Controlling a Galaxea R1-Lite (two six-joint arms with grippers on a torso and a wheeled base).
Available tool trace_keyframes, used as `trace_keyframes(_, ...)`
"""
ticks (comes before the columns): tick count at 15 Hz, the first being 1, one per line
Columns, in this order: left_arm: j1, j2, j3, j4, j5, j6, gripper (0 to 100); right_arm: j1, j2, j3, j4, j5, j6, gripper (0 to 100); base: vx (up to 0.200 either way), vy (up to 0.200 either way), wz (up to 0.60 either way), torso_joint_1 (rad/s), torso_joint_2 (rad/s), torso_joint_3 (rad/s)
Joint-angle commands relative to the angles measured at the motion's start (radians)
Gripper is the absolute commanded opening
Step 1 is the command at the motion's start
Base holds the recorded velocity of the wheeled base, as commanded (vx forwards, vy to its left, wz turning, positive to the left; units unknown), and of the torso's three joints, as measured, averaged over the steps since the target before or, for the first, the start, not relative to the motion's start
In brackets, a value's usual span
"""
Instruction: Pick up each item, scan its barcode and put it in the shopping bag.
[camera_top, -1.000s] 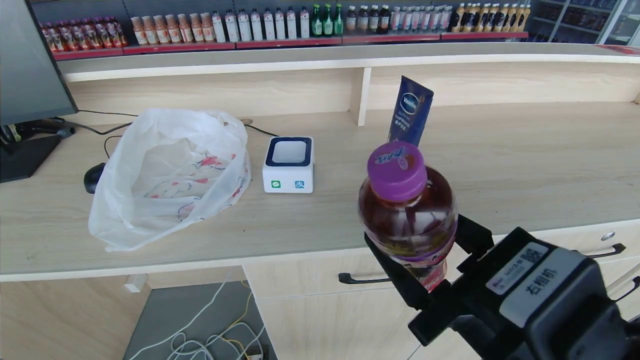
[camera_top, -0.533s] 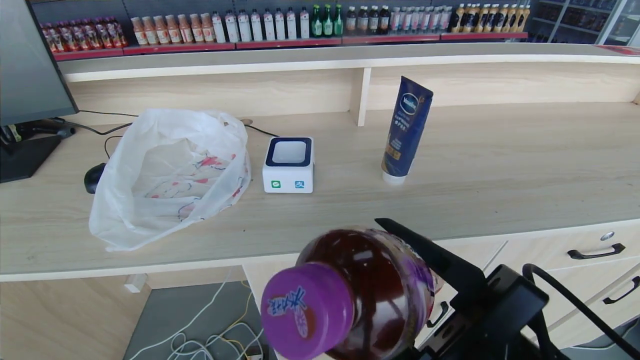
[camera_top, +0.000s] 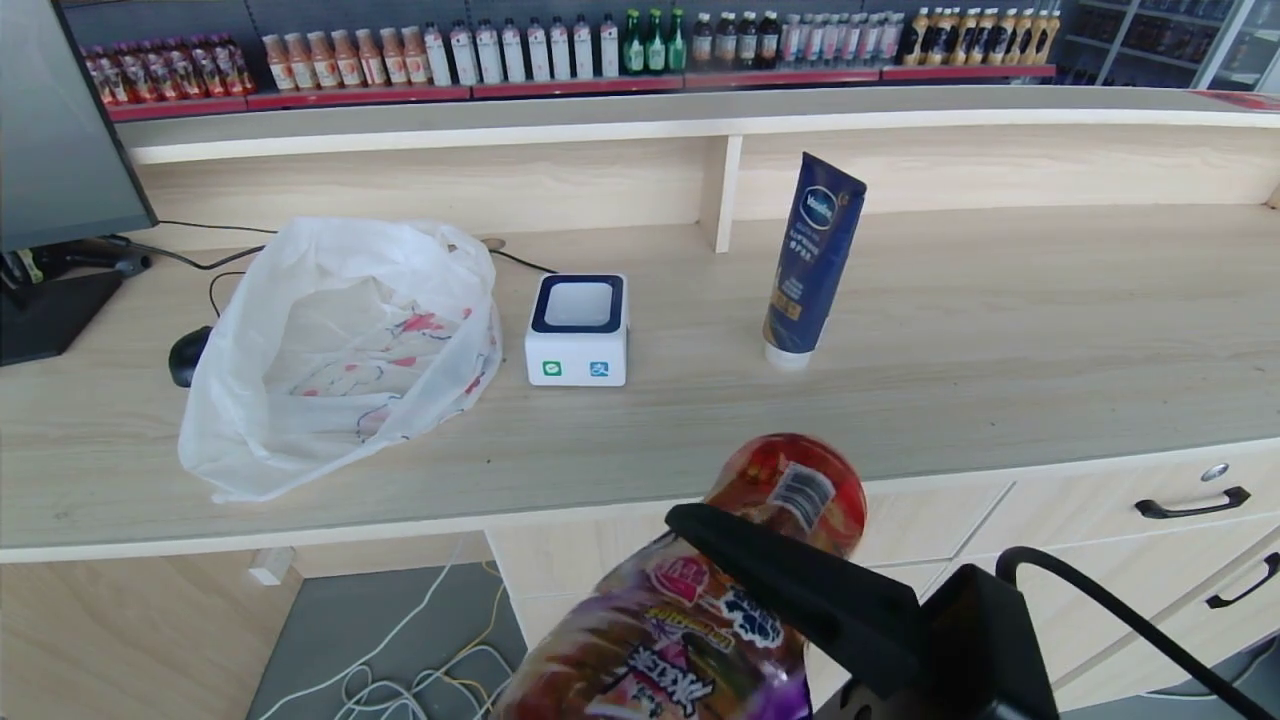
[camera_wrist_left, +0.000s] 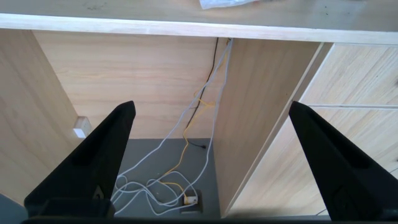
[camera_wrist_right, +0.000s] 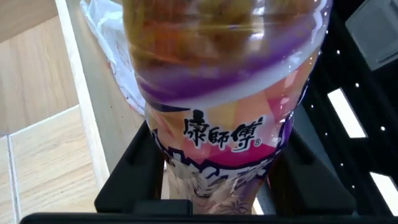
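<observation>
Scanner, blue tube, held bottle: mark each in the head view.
scanner (camera_top: 577, 328), head view, front rim of its top.
blue tube (camera_top: 812, 262), head view, middle of its body.
bottle (camera_top: 650, 650), head view, printed label on its side.

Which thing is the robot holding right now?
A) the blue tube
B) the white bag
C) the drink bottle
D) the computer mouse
C: the right gripper is clamped on the drink bottle, while the blue tube stands by itself on the counter.
</observation>
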Motion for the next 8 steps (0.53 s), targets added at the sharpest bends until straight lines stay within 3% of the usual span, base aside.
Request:
trace_keyframes(1, 0.0, 0.0, 0.0, 0.0, 0.0, 0.0, 100, -0.003, 0.015, -0.011, -0.002, 0.013, -0.054, 0, 0.0, 0.0, 0.0, 0.0, 0.0, 0.0)
trace_keyframes(8, 0.0, 0.0, 0.0, 0.0, 0.0, 0.0, 100, -0.007, -0.001, -0.023, -0.002, 0.053, -0.263, 0, 0.0, 0.0, 0.0, 0.0, 0.0, 0.0)
